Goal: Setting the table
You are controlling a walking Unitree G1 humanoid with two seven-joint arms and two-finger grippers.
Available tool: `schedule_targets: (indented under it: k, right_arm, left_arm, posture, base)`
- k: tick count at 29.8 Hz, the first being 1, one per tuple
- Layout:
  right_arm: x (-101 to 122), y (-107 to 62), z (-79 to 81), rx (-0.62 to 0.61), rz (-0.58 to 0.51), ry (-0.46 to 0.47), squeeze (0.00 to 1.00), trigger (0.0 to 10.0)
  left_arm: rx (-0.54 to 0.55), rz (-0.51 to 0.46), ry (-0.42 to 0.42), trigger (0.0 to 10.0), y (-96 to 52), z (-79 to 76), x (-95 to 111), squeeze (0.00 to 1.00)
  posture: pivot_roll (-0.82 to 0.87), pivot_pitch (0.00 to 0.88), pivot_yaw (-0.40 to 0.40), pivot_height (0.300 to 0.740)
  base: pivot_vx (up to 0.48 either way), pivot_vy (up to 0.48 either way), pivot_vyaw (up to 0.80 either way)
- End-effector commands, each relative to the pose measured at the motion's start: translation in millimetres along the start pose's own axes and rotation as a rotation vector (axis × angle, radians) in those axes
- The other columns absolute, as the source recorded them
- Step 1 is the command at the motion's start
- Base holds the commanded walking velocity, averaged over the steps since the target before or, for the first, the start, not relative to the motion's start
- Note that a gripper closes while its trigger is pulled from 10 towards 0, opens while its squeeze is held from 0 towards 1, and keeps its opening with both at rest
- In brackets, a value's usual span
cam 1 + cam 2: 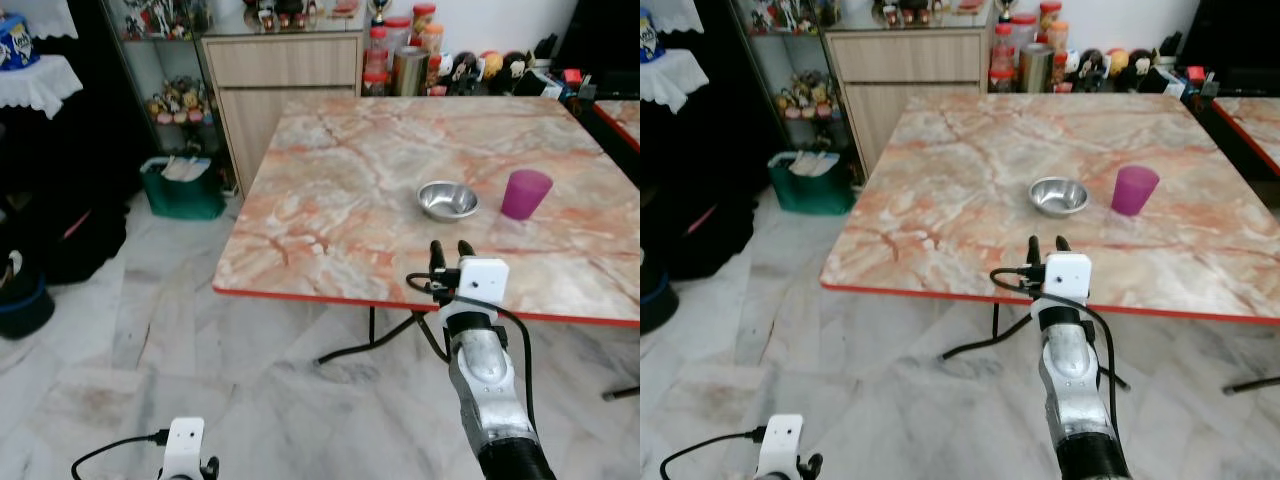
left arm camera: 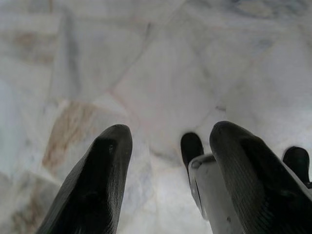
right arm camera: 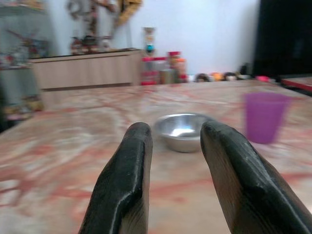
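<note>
Left eye view: the left gripper hangs low over the floor, its fingers apart and holding nothing. On the marble table the right gripper is up at the near edge, fingers a little apart, empty. It looks ready to reach. Just past it sits the steel bowl, with the purple cup to its right.

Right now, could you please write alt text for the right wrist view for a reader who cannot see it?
The right gripper, its two black fingers open, points across a marble-patterned table at a steel bowl, with a purple cup standing apart beside it. Behind are a wooden cabinet and jars against a white wall.
</note>
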State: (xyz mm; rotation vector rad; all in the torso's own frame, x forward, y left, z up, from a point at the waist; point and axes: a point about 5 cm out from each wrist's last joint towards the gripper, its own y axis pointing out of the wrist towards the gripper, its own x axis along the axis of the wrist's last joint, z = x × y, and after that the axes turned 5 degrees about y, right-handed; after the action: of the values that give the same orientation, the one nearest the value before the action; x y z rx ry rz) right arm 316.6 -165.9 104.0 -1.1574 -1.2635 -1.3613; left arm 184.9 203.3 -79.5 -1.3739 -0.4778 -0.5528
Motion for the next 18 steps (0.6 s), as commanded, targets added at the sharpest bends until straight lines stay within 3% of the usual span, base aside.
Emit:
schedule_targets:
  k: [1,12,18]
  right_arm:
    - [2.1,4.4,-1.6,-0.004,0.001,0.002,0.0,10.0]
    - [12.4,19.3,15.0,0.021,-0.012,0.037,0.0,10.0]
    - [13.7,22.4,15.9,0.02,-0.012,0.04,0.0,10.0]
  left_arm:
    - [0.008,-0.012,-0.002,10.0,1.4,0.4,5.8,0.0]
    - [-0.002,0.0,0.006,10.0,0.7,-2.3,2.2,0.0]
    - [-0.002,-0.003,0.01,10.0,0.9,-1.6,3.2,0.0]
  posture:
    - [-0.02,0.0,0.052,0.736]
    - [-0.01,0.0,0.046,0.736]
    - [-0.01,0.0,0.045,0.736]
  base:
    - [0.281,0.0,0.0]
    - [0.287,0.0,0.0]
    - [0.289,0.0,0.0]
